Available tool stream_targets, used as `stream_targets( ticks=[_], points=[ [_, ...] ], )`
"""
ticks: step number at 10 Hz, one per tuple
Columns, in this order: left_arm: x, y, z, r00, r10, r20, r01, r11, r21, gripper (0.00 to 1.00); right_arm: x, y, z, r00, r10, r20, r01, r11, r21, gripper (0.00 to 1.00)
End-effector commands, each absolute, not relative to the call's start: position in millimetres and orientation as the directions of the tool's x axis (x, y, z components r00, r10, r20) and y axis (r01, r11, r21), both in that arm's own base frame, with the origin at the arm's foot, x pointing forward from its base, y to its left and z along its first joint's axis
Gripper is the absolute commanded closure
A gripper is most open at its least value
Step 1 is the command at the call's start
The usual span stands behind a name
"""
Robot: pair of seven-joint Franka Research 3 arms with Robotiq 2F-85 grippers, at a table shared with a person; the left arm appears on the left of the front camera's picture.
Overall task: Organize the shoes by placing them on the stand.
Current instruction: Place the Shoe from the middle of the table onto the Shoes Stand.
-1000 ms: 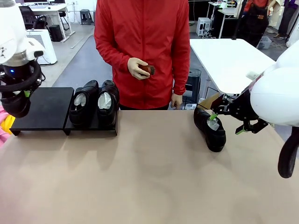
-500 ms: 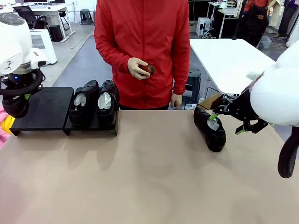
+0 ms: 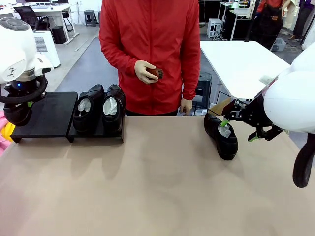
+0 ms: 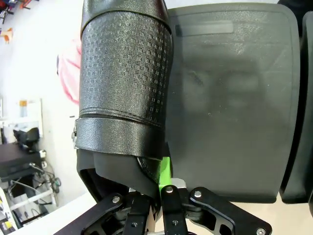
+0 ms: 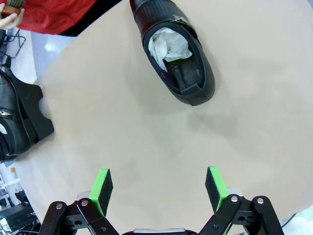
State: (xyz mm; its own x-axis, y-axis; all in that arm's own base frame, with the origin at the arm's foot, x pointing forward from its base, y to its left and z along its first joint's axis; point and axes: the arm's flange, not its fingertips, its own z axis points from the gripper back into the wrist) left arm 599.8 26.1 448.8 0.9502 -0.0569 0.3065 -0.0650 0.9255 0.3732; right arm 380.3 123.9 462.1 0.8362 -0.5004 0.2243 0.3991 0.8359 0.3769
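Two glossy black shoes (image 3: pixel 88 109) (image 3: pixel 113 105) with white paper stuffing stand side by side on the right section of the low black stand (image 3: pixel 49 118). My left gripper (image 3: pixel 27 102) is shut on a third black shoe (image 3: pixel 17 114) at the stand's left end. In the left wrist view that shoe (image 4: pixel 124 83) hangs from my left gripper (image 4: pixel 159 171) beside the bare left section of the stand (image 4: pixel 234 112). A fourth shoe (image 3: pixel 221 135) lies on the table at the right. My right gripper (image 3: pixel 239 129) is open just beside it. In the right wrist view the shoe (image 5: pixel 176 54) lies ahead of the open right gripper (image 5: pixel 159 188).
A person in a red jacket (image 3: pixel 147 49) stands at the far edge of the table, holding a small brown brush (image 3: pixel 156 73) in one hand. The tan tabletop (image 3: pixel 157 187) stretches between the stand and the right shoe. The stand's corner with a shoe (image 5: pixel 19 122) shows at the left of the right wrist view.
My left arm's upper part has swung slightly to the right and down; the held shoe stays near the stand's left end. The right arm and the person have not moved.
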Motion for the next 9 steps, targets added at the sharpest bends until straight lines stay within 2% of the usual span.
stream_targets(
  ticks=[1,9],
  points=[
    [596.9,30.6,443.5,0.938,-0.063,0.34,-0.07,0.927,0.367,1.0,382.2,122.9,462.2,0.842,-0.489,0.229,0.381,0.838,0.39,0.0],
    [595.0,31.7,429.6,0.937,-0.092,0.336,-0.039,0.931,0.364,1.0,382.2,122.9,462.2,0.842,-0.489,0.229,0.381,0.838,0.39,0.0]
  ],
)
